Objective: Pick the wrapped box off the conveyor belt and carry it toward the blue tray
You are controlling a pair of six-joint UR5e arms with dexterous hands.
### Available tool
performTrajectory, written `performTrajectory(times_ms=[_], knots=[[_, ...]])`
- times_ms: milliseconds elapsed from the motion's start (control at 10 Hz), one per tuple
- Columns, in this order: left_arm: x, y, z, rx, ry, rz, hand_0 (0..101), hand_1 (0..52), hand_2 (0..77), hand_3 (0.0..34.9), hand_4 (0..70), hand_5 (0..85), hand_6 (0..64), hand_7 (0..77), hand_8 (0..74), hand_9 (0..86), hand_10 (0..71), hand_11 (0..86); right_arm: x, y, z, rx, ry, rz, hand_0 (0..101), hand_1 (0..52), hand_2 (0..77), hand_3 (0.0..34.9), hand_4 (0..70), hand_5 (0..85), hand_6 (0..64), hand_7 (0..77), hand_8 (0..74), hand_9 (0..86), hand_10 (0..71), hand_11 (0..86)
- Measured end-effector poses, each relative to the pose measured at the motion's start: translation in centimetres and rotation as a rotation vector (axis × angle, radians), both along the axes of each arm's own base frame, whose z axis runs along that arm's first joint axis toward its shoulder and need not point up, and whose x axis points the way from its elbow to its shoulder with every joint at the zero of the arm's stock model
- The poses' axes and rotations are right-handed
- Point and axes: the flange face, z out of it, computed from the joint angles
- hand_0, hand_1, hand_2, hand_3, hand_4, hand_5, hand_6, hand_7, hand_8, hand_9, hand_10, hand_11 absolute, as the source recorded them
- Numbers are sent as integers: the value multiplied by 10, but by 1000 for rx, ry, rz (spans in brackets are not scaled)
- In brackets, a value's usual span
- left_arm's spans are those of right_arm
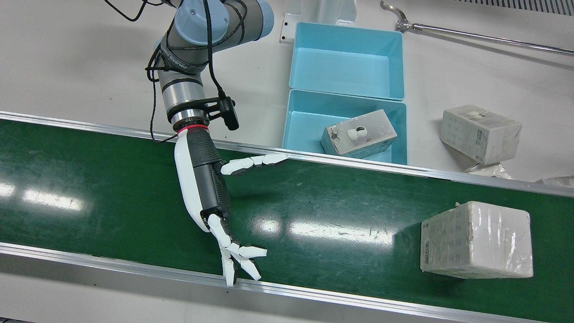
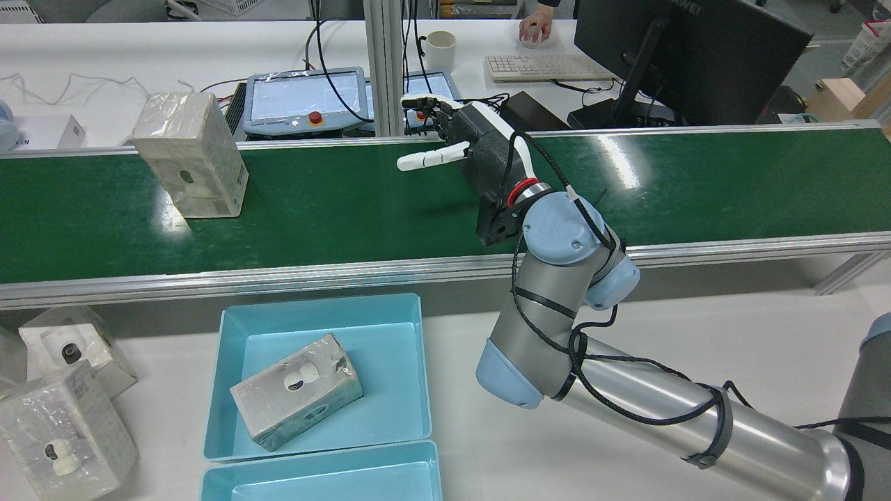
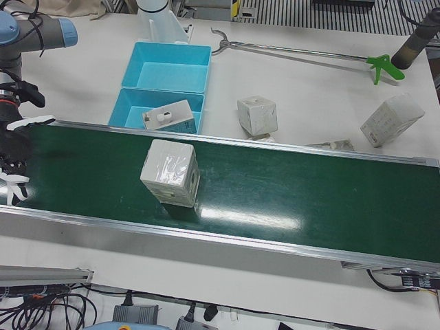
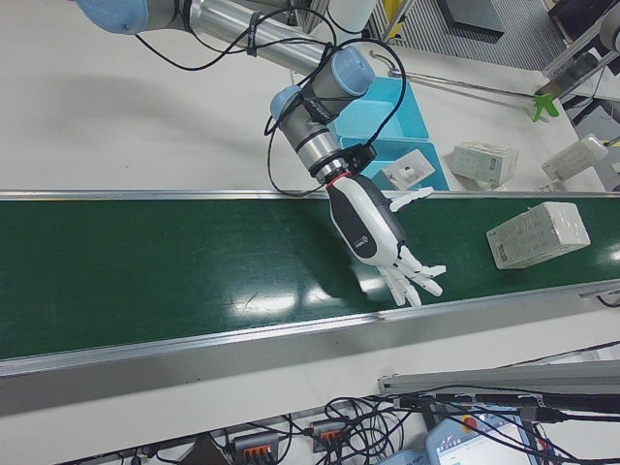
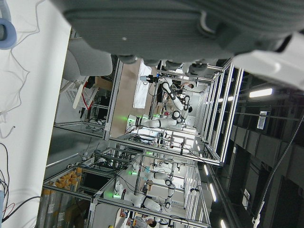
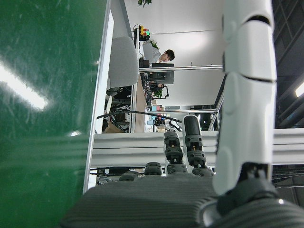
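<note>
Front view: the right robot hand [image 1: 210, 197] is held over the green conveyor belt [image 1: 112, 193], fingers spread apart and empty. The wrapped box [image 1: 476, 240] is seen on the belt, well apart from the hand. Rear view: the blue tray [image 2: 243, 376] is set on the bench [image 2: 459, 390] beside the belt. Left hand view: the left robot hand is empty; whether it is open or closed cannot be told.
</note>
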Motion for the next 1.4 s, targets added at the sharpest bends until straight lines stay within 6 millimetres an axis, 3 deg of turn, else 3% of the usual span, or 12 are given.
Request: performTrajectory(times_ms=[1400], knots=[[0,0,0,0,0,0,0,0,5,0,0,11,5,5,5,0,5,5,4,-5,12,-16,2,7,482,153,98,0,98,305,55,71,5,27,0,5]])
